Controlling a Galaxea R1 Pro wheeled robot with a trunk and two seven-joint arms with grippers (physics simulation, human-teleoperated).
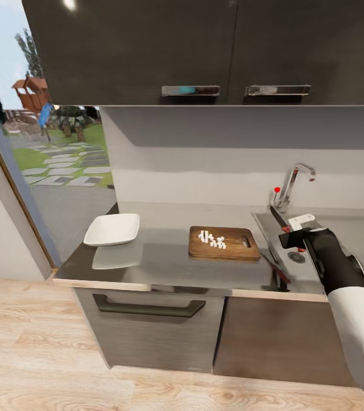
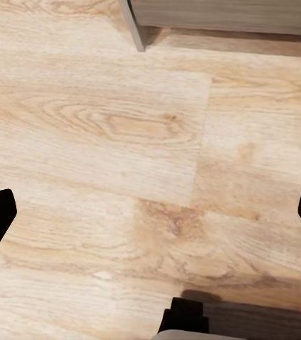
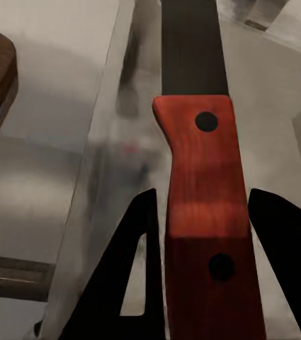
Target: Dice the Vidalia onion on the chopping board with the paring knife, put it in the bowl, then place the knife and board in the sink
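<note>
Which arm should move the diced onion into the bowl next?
Left. Its gripper hangs empty above the floor, while the right gripper holds the knife by the sink.

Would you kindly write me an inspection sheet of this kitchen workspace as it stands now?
Surface: dark reflective countertop.
Job's things: white diced onion pieces on the brown wooden chopping board; white square bowl, no onion seen inside; red-handled paring knife over the steel sink.
Clutter: nothing seen.
Grippers: right gripper flanks the knife handle, grip unclear; left gripper open over the floor.
Cables: nothing seen.
Surroundings: chrome faucet, dark upper cabinets, window, wood floor.
</note>
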